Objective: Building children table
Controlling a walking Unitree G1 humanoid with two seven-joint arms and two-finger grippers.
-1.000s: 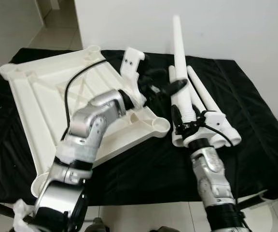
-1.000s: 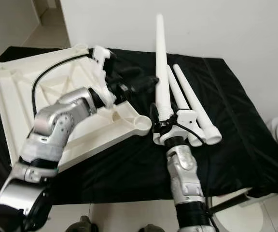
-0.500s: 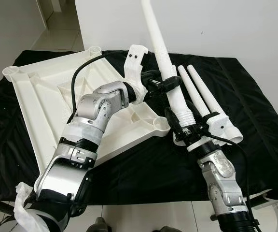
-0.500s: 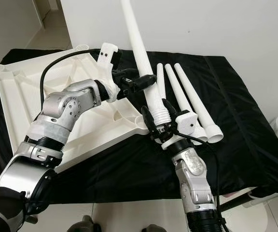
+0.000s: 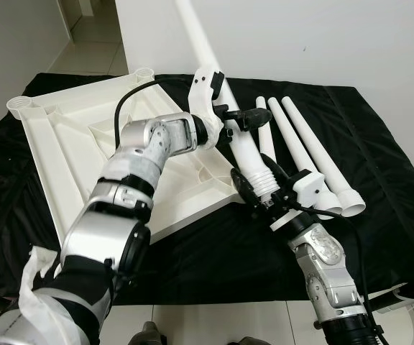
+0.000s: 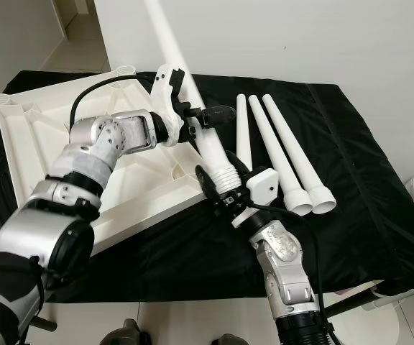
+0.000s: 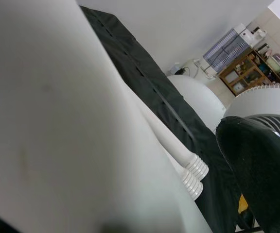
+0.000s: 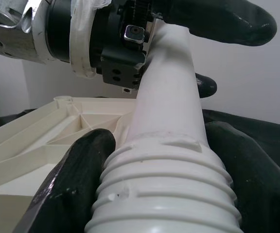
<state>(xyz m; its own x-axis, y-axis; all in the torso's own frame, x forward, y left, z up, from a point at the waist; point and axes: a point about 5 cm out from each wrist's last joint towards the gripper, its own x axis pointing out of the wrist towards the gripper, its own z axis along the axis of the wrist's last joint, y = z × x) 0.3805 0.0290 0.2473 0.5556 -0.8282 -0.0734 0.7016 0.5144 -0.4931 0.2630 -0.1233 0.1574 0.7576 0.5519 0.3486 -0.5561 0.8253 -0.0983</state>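
Assembly looks barely begun: the right gripper [image 5: 259, 188] clenches the threaded end of a long white tapered plastic leg [image 5: 225, 100], and the left gripper [image 5: 241, 117] is open around it higher up. Beside them the overturned white ribbed plastic tabletop [image 5: 63, 144] carries no legs, and three more white legs [image 5: 304, 147] lie on the black cloth [image 5: 387, 194] beyond the right gripper.

Quick count: one tabletop [image 5: 56, 144], upside down. Four legs total, I think: one leg [image 5: 244, 147] up off the cloth and three loose legs [image 5: 315, 154] lying side by side, though the nearest of those is partly hidden. One black cloth [image 5: 379, 187]. Two grippers, left [image 5: 237, 119] and right [image 5: 259, 192].
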